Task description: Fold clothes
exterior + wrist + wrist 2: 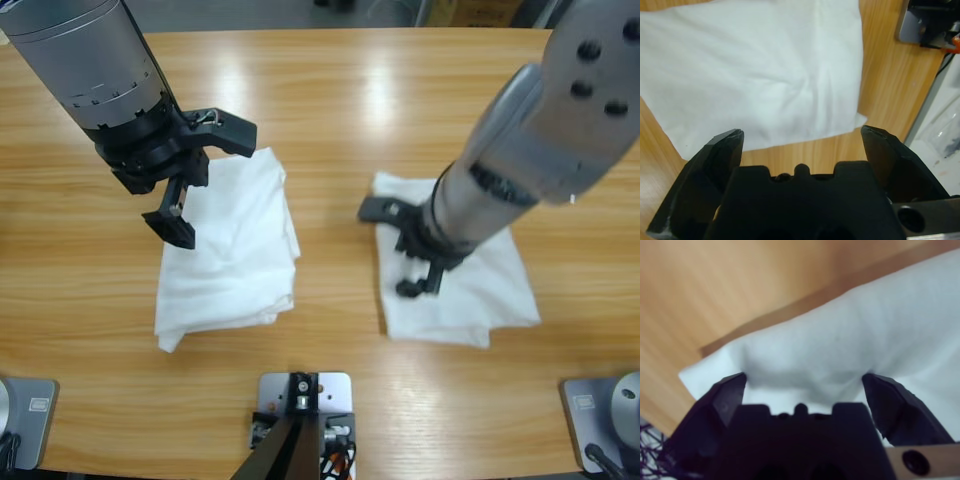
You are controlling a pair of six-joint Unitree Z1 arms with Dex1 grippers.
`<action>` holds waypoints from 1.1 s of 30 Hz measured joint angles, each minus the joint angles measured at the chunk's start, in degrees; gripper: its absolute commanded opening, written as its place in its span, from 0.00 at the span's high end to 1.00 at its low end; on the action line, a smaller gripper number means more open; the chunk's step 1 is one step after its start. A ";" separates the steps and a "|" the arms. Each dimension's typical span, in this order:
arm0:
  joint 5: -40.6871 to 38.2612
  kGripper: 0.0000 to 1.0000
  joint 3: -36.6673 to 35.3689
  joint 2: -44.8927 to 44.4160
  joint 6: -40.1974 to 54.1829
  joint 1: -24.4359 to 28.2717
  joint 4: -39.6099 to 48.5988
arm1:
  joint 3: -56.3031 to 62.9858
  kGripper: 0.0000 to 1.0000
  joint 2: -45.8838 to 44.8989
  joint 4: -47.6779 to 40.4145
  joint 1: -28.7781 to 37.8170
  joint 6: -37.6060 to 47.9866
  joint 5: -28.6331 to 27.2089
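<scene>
High view: two folded white T-shirts on the wooden bench [330, 110], well apart, one under each arm.

Left gripper [200, 175]: jaws spread wide, holding nothing, hanging above the left edge of the left T-shirt [235, 260]. The left wrist view shows this gripper [802, 137] clear of the cloth, with a strip of bare bench between the jaw tips and the shirt's nearest edge. The left T-shirt [760, 70] lies flat beyond the jaws as a folded rectangle with soft creases; one corner sits ahead of the jaw on the picture's right. Past that corner, bare bench [890, 75], then rig hardware at the bench edge.

Right gripper [395, 250]: jaws wide apart, low over the right T-shirt [470, 290], close to its edge nearest the other shirt. The right wrist view shows this gripper [802, 377] with white cloth filling the gap between the jaws; whether the tips touch the cloth cannot be told. The right T-shirt [850, 345] runs beyond the jaws to a folded edge, with bare bench [715, 285] past it.
</scene>
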 measured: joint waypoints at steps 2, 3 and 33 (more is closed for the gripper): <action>-0.13 0.09 0.22 -0.17 -0.28 0.00 0.00 | 0.38 0.08 -1.21 0.07 1.42 0.62 0.09; -0.63 0.08 0.30 -0.33 -1.49 0.00 0.00 | 0.53 0.08 -2.50 0.04 1.65 1.58 0.09; -6.98 0.00 19.83 -14.05 -60.46 0.70 -8.94 | 5.87 0.08 -1.90 -6.18 0.78 60.91 -5.90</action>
